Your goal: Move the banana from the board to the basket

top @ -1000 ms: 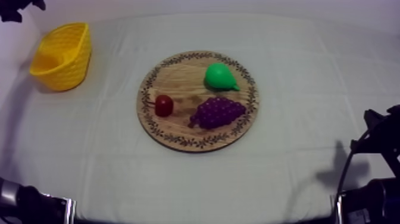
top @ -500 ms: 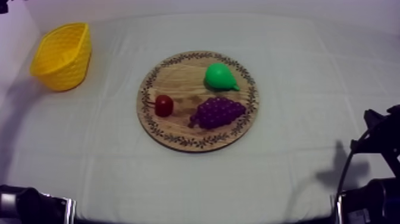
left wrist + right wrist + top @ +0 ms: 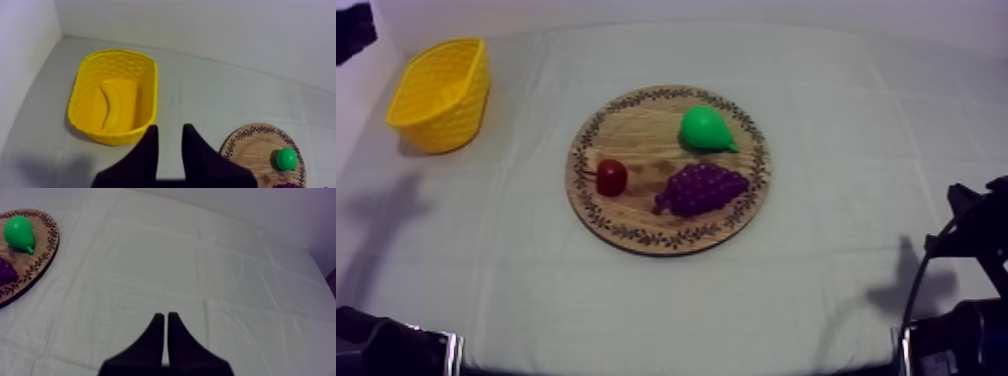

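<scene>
The banana lies inside the yellow basket, which stands at the table's far left. My left gripper hangs above the cloth just this side of the basket. Its fingers stand a little apart with nothing between them, so it is open. In the top view my left arm is a dark shape at the upper left corner. My right gripper is shut on nothing, over bare cloth to the right of the wooden board.
On the board lie a green pear, purple grapes and a small red fruit. My right arm rests low at the right edge. Open cloth runs between board and basket.
My left arm's dark shape at the upper left corner has drawn back to the left edge. Its shadow on the cloth has slid toward the front. The fruit and the right arm have not moved.
</scene>
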